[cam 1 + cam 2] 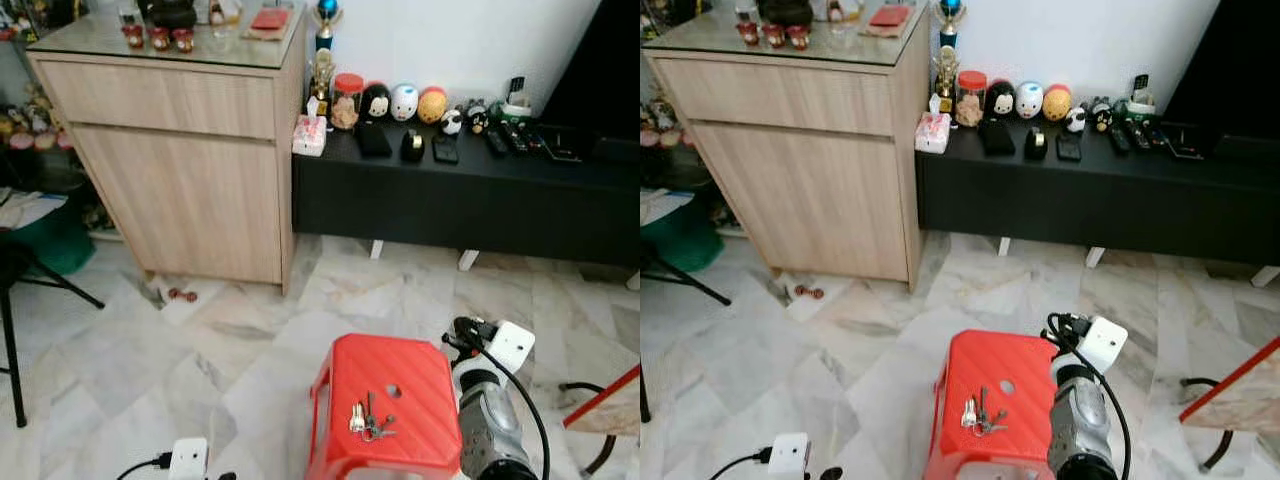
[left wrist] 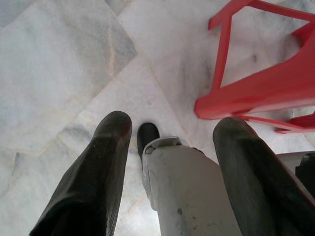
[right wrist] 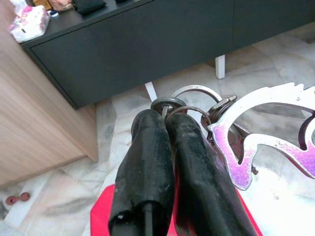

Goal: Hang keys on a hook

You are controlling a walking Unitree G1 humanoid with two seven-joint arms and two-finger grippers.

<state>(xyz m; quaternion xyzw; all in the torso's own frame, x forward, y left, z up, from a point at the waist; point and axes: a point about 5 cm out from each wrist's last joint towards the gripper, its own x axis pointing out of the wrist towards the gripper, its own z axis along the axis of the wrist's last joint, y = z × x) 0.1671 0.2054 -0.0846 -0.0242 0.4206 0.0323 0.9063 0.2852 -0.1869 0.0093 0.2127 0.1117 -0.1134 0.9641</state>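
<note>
A bunch of silver keys [image 1: 368, 418] lies on top of a red plastic stool [image 1: 400, 385] just in front of me. My right arm [image 1: 490, 415] rises beside the stool's right edge. In the right wrist view my right gripper [image 3: 167, 120] is shut on a key ring [image 3: 170, 104], which carries a shiny purple-tinted horse-shaped tag [image 3: 256, 142]; it is held above the stool and faces the black cabinet. My left gripper [image 2: 170, 129] hangs open low over the marble floor, next to the stool's legs [image 2: 221, 54].
A tall wooden cabinet [image 1: 190, 150] stands at the back left. A low black TV cabinet [image 1: 470, 200] with figurines and remotes runs along the wall. A black chair leg [image 1: 12, 350] is at far left, a red-edged board [image 1: 605, 400] at right. Open marble floor lies between.
</note>
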